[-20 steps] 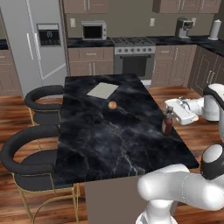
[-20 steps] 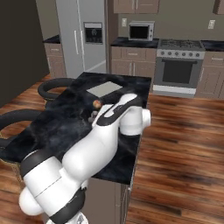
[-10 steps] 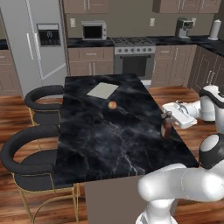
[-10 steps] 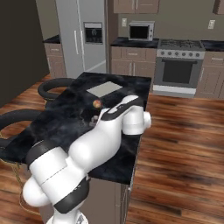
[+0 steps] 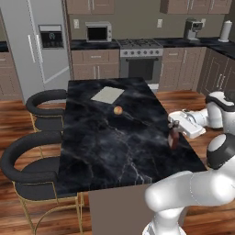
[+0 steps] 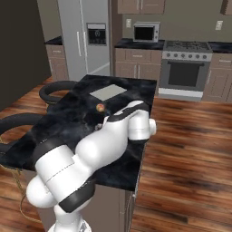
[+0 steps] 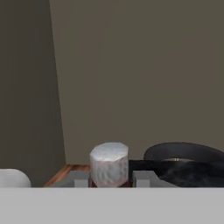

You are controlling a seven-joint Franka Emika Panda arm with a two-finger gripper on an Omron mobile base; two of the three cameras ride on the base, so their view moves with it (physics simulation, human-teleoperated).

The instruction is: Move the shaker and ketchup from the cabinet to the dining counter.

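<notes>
The ketchup (image 5: 174, 137), a dark reddish-brown bottle, stands upright at the right edge of the black marble dining counter (image 5: 105, 142). My gripper (image 5: 174, 125) reaches in from the right and is shut on the bottle's neck. Whether the bottle's base touches the marble, I cannot tell. In the hand view the bottle's pale cap (image 7: 109, 168) sits between my fingertips (image 7: 81, 179), with the gripper (image 7: 111, 180) shut on it. The shaker is out of view. Brown wall cabinets (image 5: 89, 5) line the top of the back wall.
A small orange ball (image 5: 118, 110) and a flat pale sheet (image 5: 107, 95) lie on the counter's far half. Two black stools (image 5: 43, 103) (image 5: 27, 156) stand along its left side. Fridge (image 5: 41, 46), microwave (image 5: 99, 32) and stove (image 5: 140, 62) are at the back. My arm (image 6: 108, 145) covers the counter's right edge.
My hand has come down a little with the ketchup in it, bringing the bottle lower over the counter's right edge. Nothing on the counter has moved.
</notes>
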